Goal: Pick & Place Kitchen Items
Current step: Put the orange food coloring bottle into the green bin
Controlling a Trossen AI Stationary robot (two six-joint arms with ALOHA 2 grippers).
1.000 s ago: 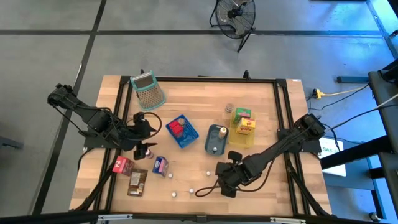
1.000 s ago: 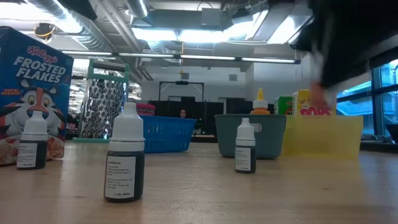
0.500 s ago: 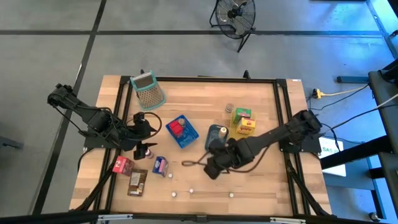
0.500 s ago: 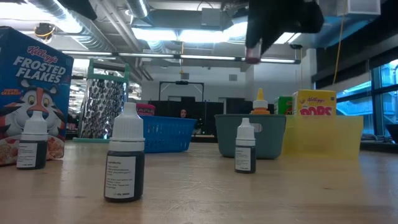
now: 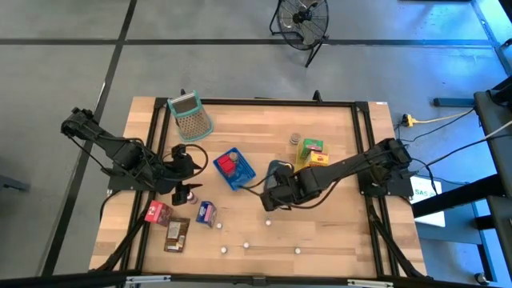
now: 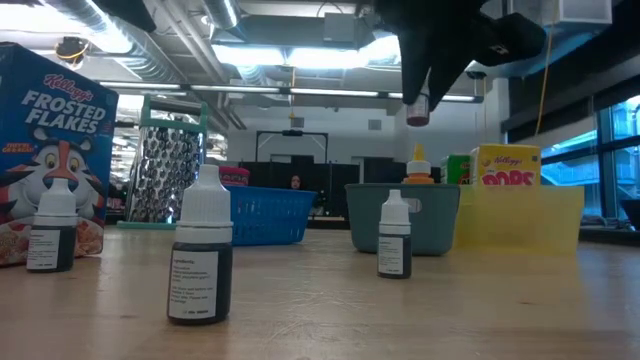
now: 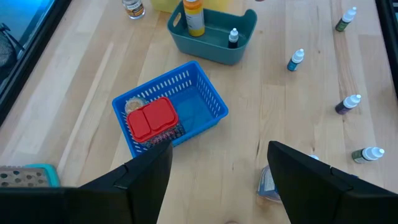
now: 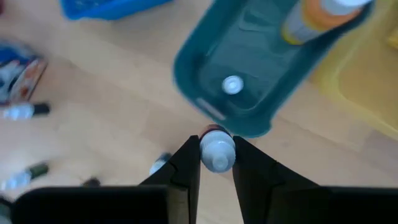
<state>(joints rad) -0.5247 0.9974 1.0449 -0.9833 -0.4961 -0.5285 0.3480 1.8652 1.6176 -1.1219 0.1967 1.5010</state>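
Right end effector (image 8: 217, 163) grips a small bottle (image 8: 217, 151) by its white cap, fingers closed on either side, and hangs in the air just beside the near edge of the teal tray (image 5: 272, 170). From the low camera the bottle (image 6: 417, 108) shows raised well above that tray (image 6: 403, 215).

Left end effector (image 7: 219, 180) waits with its fingers spread and nothing between them, on the side of the blue basket (image 5: 234, 169) away from the teal tray.

Counter (image 5: 264, 128): light wood, set in a black frame.

Yellow tray (image 5: 314, 174) touches the teal tray on its far side and holds a green box (image 5: 311, 146) and a yellow box (image 5: 318, 160).

Blue basket, near the teal tray, holds a red box (image 7: 151, 118).

Cheese grater (image 5: 190, 116) lies well apart from the teal tray, past the basket, at the counter's far corner.

Inside the teal tray stand an orange-capped bottle (image 7: 193, 14) and a little dropper bottle (image 7: 233, 38).

More dropper bottles (image 7: 296, 59) stand or lie on the bare wood near the teal tray, on its open side.
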